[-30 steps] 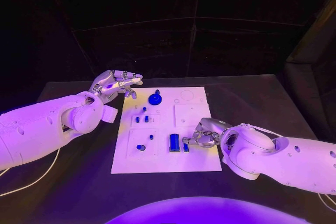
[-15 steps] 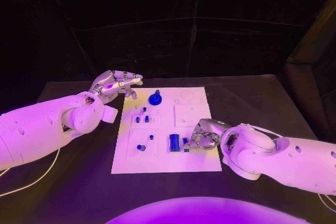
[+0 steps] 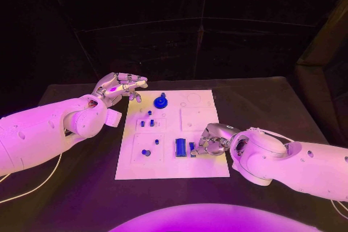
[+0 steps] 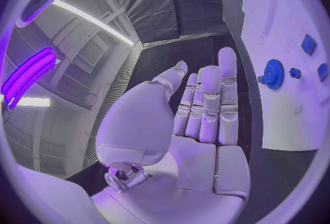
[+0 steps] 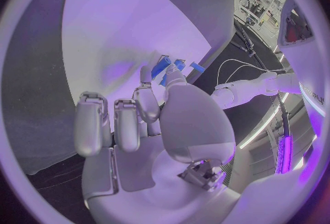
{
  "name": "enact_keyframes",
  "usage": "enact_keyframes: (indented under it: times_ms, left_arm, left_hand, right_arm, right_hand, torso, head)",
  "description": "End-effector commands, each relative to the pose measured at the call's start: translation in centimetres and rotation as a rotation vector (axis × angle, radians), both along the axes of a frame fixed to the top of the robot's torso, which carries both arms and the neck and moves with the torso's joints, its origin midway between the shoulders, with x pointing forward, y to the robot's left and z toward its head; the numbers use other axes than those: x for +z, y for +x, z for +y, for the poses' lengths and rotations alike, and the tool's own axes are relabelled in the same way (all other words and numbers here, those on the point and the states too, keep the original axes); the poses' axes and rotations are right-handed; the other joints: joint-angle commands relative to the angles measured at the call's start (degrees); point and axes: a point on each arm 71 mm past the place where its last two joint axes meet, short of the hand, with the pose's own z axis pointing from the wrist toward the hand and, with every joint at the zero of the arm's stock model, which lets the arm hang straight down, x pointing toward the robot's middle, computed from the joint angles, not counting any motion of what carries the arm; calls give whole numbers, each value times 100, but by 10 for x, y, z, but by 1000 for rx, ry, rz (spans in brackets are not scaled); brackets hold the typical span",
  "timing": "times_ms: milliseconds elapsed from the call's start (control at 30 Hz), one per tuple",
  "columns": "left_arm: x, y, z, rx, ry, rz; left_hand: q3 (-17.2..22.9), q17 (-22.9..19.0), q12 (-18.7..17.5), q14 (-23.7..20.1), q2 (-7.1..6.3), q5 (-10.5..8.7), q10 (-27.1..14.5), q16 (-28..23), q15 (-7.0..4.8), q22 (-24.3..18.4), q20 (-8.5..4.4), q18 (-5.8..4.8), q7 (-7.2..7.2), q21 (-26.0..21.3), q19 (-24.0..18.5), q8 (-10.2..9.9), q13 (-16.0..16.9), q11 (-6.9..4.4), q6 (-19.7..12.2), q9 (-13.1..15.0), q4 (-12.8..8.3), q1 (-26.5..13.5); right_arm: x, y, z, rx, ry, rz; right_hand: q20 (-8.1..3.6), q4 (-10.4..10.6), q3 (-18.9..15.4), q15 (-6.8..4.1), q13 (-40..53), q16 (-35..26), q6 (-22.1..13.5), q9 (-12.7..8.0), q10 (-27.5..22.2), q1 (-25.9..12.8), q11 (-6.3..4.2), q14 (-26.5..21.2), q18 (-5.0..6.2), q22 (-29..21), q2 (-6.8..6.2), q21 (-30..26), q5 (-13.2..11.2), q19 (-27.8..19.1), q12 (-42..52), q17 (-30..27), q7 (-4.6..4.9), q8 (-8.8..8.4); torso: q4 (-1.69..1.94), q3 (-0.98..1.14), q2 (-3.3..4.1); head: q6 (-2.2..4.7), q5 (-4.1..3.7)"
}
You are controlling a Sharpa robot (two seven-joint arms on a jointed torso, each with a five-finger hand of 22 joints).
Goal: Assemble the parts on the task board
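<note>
At the task board (image 3: 203, 169)'s right edge, right hand (image 3: 208, 144) is at a blue part (image 3: 192, 152); left hand (image 3: 119, 86) spread, empty.

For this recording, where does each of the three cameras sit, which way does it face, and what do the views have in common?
Head view: on the robot's head, looking down at the black table and white task board; both arms enter, left robot hand off the board's far corner, right robot hand over its near side.
Left wrist view: behind the left robot hand, fingers extended, facing the board's edge and a blue gear.
Right wrist view: behind the right robot hand, facing the board and blue parts.
Shared: the gear appears in head and left wrist views.
</note>
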Motion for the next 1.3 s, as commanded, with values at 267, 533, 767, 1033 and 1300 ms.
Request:
enact_keyframes:
  times_ms: [267,533,767,1033,1300]
  left_arm:
    - [1,0,-2,-10,-10,-2]
    - [1,0,-1,-10,-10,-2]
    - [1,0,-1,-9,-10,-3]
    - [2,0,-2,-6,-11,-8]
    - [2,3,0,36,-22,-21]
  left_hand:
    - [-34,-5,36,-43,26,-8,-43,-7,-3,-9,32,74,4,-24,-6,38,8,11,-43,5,-4,37]
    - [-34,-5,36,-43,26,-8,-43,-7,-3,-9,32,74,4,-24,-6,38,8,11,-43,5,-4,37]
    - [-34,-5,36,-43,26,-8,-43,-7,-3,-9,32,74,4,-24,-6,38,8,11,-43,5,-4,37]
    - [-37,-17,39,-49,25,-8,-45,-11,-2,-10,32,74,5,-26,-7,40,8,12,-46,5,-4,37]
    - [-175,-471,117,-691,10,-10,-130,-605,67,-223,100,68,16,-429,-484,137,-4,46,-95,5,34,10]
  right_arm:
    - [-5,6,-2,1,-27,8]
    - [-5,8,-2,-2,-12,-11]
    - [4,7,-1,6,145,-66]
    - [8,22,-23,-100,451,-60]
    - [13,77,-60,-298,830,-51]
  right_hand:
    - [-13,-28,-37,-35,-2,21,17,16,6,126,4,432,-82,227,94,21,-60,95,-26,595,1,22]
    - [-14,-41,-40,-37,2,20,21,20,7,162,1,431,-82,228,116,21,-63,95,-21,592,-2,24]
    - [-6,-5,-165,-19,-51,-22,-99,2,-33,125,35,414,-70,167,68,-16,-37,66,-108,515,45,-47]
    - [73,-116,-229,75,-262,-200,-422,-54,-227,417,147,344,-12,-119,161,-193,283,-70,-461,202,181,-233]
    - [296,-419,6,347,-2999,-3794,-930,-344,-2057,1218,481,-1241,684,-4297,501,-3492,304,-2122,-4333,-4092,508,-656]
  torso:
    - [4,-5,-2]
    - [1,2,-5]
    - [-2,-2,-11]
    - [13,-16,-24]
    - [12,-42,-161]
  head:
    - [-1,1]
    - [-6,8]
    - [14,4]
    - [119,-29]
    - [257,-50]
